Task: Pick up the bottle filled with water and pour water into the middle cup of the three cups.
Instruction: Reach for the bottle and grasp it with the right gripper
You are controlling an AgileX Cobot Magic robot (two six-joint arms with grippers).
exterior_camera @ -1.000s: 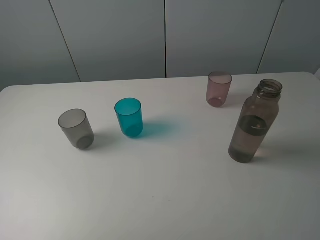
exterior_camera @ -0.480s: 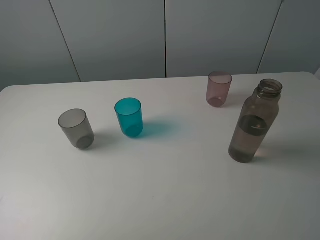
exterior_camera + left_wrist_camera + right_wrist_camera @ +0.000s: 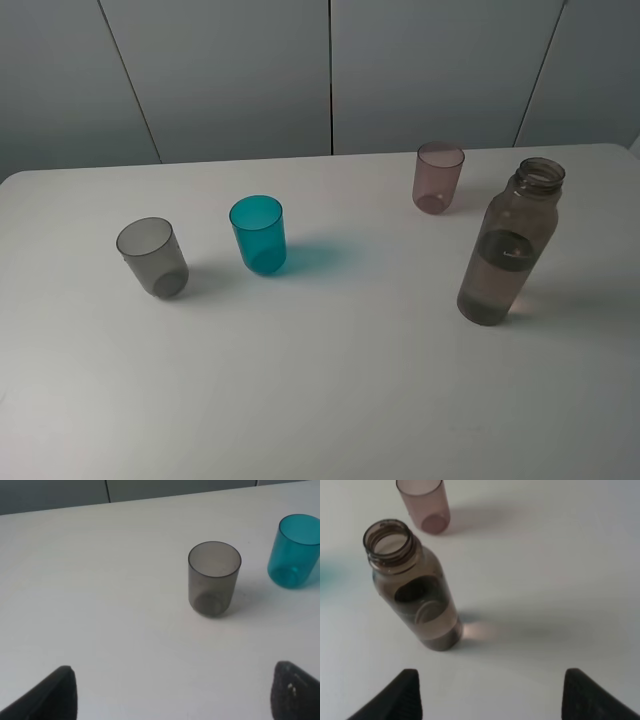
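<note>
Now approach step: my right pincer [image 3: 495,696] spread, empty; bottle [image 3: 415,592] ahead of it, untouched. Next I advance, straddle, clamp.

I can make out no change around the bottle [image 3: 508,250] since a second ago; nothing on my feeds differs.

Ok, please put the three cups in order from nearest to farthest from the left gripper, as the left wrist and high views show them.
From the open left gripper:
1. Grey cup: straight ahead, nearest.
2. Teal cup: beyond the grey one, in the middle of the row.
3. Pink cup: outside the left wrist view; in the high view it stands far over on the right side.
</note>
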